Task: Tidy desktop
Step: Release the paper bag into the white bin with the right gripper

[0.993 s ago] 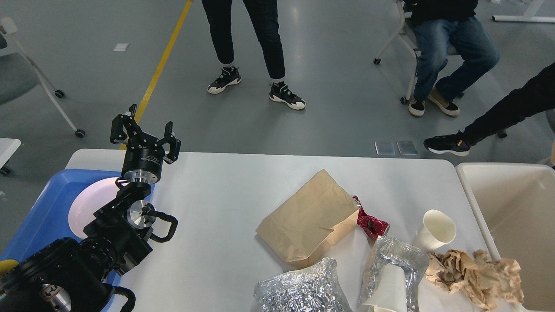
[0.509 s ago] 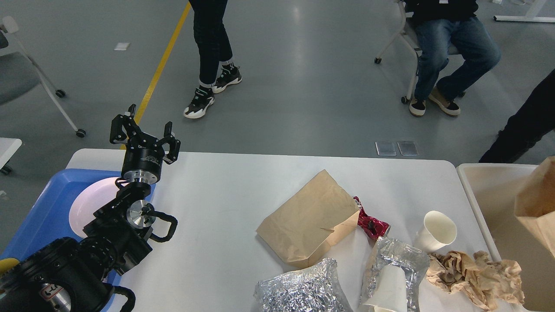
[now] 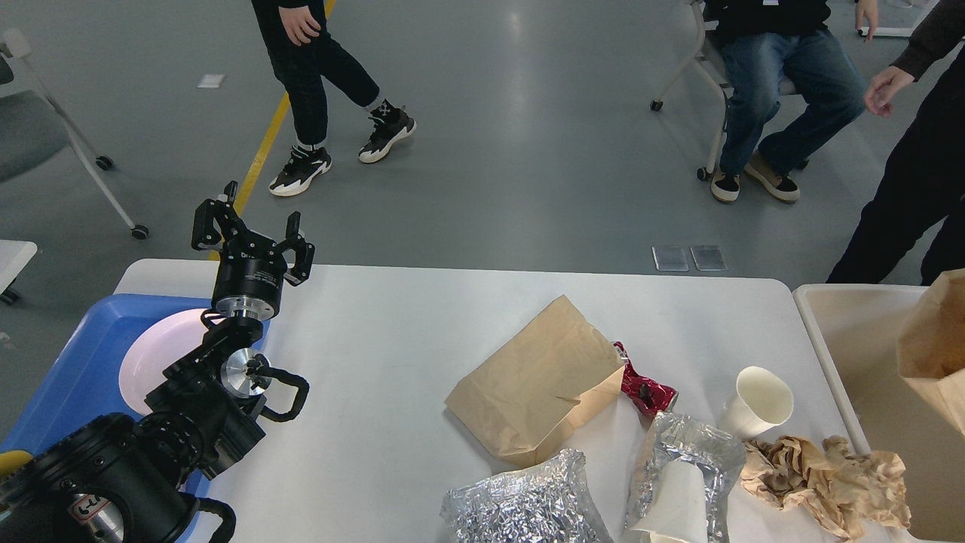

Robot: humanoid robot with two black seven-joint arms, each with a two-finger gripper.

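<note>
The desktop (image 3: pixel 392 339) is a wide white table. On its right half lie a flat brown paper bag (image 3: pixel 539 381), a crushed red wrapper (image 3: pixel 641 388), a white paper cup (image 3: pixel 758 403) on its side, two crumpled foil bags (image 3: pixel 520 505) (image 3: pixel 690 452), another white cup (image 3: pixel 675 505) inside the right foil bag, and crumpled brown paper (image 3: pixel 825 483). My left gripper (image 3: pixel 252 230) stands open and empty, raised over the desktop's far left corner, far from the litter. My right gripper is out of view.
A blue tray (image 3: pixel 75 369) holding a white plate (image 3: pixel 158 354) sits at the left edge under my left arm. A cream bin (image 3: pixel 852 332) stands off the right edge with a brown paper bag (image 3: pixel 935 347) over it. People stand and sit beyond the table.
My left arm has not moved. A brown paper bag has appeared over the cream bin. The standing person walked left, and another person at the right stepped closer.
</note>
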